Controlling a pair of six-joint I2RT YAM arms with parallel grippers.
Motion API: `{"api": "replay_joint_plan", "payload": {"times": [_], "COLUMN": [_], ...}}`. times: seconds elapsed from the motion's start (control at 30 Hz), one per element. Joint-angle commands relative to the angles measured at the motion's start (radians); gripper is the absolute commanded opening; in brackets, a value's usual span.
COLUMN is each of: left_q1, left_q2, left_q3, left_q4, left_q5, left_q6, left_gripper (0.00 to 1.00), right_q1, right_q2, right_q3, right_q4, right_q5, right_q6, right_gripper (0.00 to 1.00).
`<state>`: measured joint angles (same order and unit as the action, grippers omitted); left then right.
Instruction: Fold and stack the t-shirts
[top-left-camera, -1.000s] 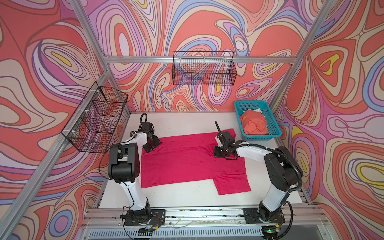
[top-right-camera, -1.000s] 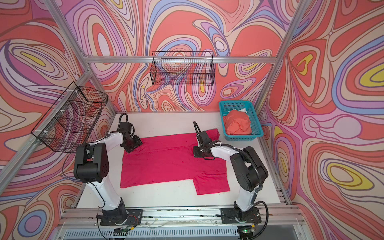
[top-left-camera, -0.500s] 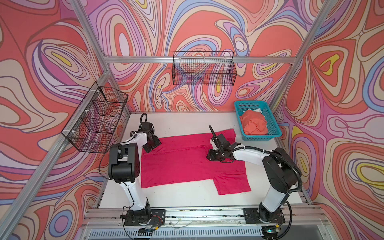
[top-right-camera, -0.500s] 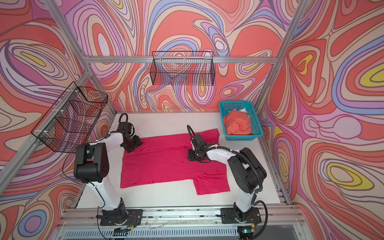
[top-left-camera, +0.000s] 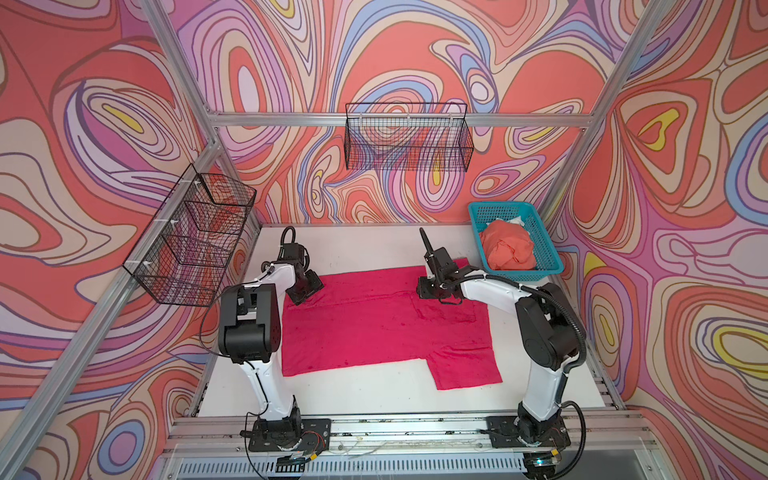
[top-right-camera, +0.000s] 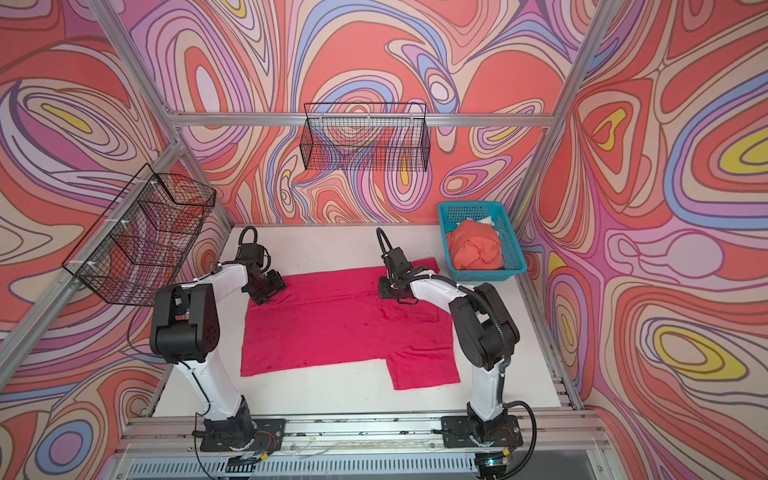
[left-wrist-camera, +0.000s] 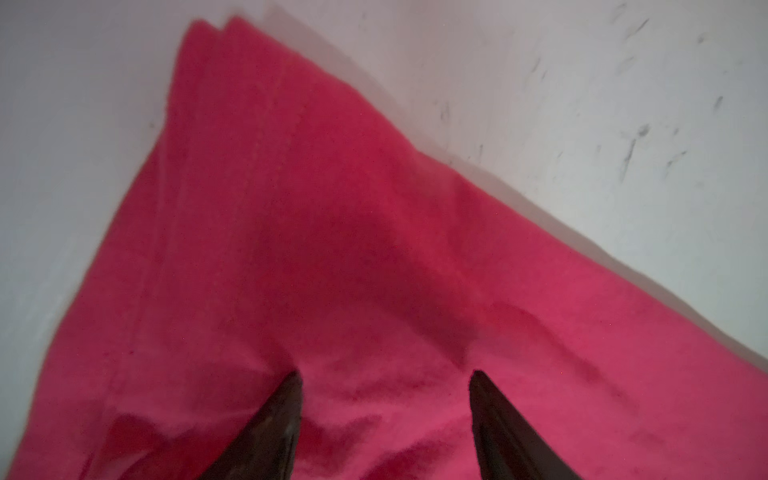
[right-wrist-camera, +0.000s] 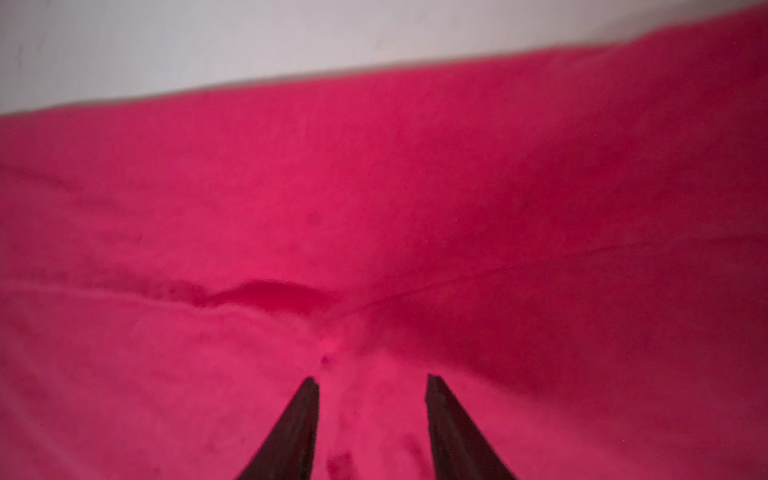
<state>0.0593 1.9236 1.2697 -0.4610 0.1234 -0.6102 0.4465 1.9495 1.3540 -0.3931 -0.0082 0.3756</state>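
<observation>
Magenta cloth covers much of the white table (top-left-camera: 365, 245). The magenta tee (top-left-camera: 374, 328) lies spread flat between the two arms, sideways in both top views, and its near sleeve (top-left-camera: 465, 365) sticks out towards the front edge. Along the far side a layer edge runs across the body, and a patch by the right arm looks doubled over, so the far sleeve seems to be folded in, though that is hard to confirm.

By that reading the task is at an early stage: this shirt has one fold at most, is not yet a neat rectangle, and nothing is stacked. The coral-orange tee (top-left-camera: 509, 249) sits crumpled in the teal basket (top-left-camera: 523, 276) at the far right corner, apart from the magenta one and not yet handled.

The left gripper (left-wrist-camera: 384, 374) stands at the tee's far left corner with its jaws spread and its tips down on the cloth, pinching nothing. The right gripper (right-wrist-camera: 372, 378) moves just above the cloth, inward of the far edge, with its jaws parted and holds nothing; a small pucker lies just ahead of it. The fabric looks soft, faintly creased and thin.
</observation>
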Motion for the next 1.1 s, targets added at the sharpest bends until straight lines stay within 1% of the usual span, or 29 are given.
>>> {"api": "replay_joint_plan", "payload": {"times": [0.0,0.13,0.27,0.37,0.53,0.67,0.8,0.9,0.97,1.07], "left_q1": [-0.001,0.001,0.000,0.007,0.037,0.040,0.027,-0.006,-0.016,-0.018], "left_q2": [0.059,0.102,0.121,0.125,0.114,0.097,0.042,0.006,0.014,0.077], "left_q3": [0.046,0.069,0.072,0.065,0.041,0.028,0.031,0.095,0.142,0.220], "left_q4": [-0.050,-0.071,-0.087,-0.103,-0.111,-0.128,-0.097,-0.086,-0.076,-0.081], "left_q5": [-0.020,-0.038,-0.058,-0.086,-0.083,-0.108,-0.053,-0.038,-0.010,0.020], "left_q6": [-0.008,-0.013,-0.010,-0.004,-0.024,-0.023,-0.008,0.026,0.030,0.033], "left_gripper": [0.66,0.66,0.66,0.66,0.65,0.65,0.65,0.65,0.66,0.66], "right_q1": [-0.064,-0.135,-0.173,-0.191,-0.228,-0.232,-0.211,-0.210,-0.211,-0.212], "right_q2": [0.074,0.158,0.209,0.226,0.227,0.233,0.159,0.130,0.124,0.144], "right_q3": [0.096,0.166,0.191,0.182,0.152,0.179,0.160,0.184,0.204,0.255], "right_q4": [-0.023,-0.018,-0.038,-0.063,-0.089,-0.129,-0.050,-0.021,-0.009,-0.007], "right_q5": [0.112,0.126,0.131,0.159,0.203,0.204,0.136,0.112,0.106,0.093], "right_q6": [-0.073,-0.064,-0.041,-0.029,-0.003,0.001,-0.029,-0.034,-0.034,-0.035], "right_gripper": [0.48,0.48,0.49,0.50,0.51,0.52,0.52,0.52,0.52,0.52]}}
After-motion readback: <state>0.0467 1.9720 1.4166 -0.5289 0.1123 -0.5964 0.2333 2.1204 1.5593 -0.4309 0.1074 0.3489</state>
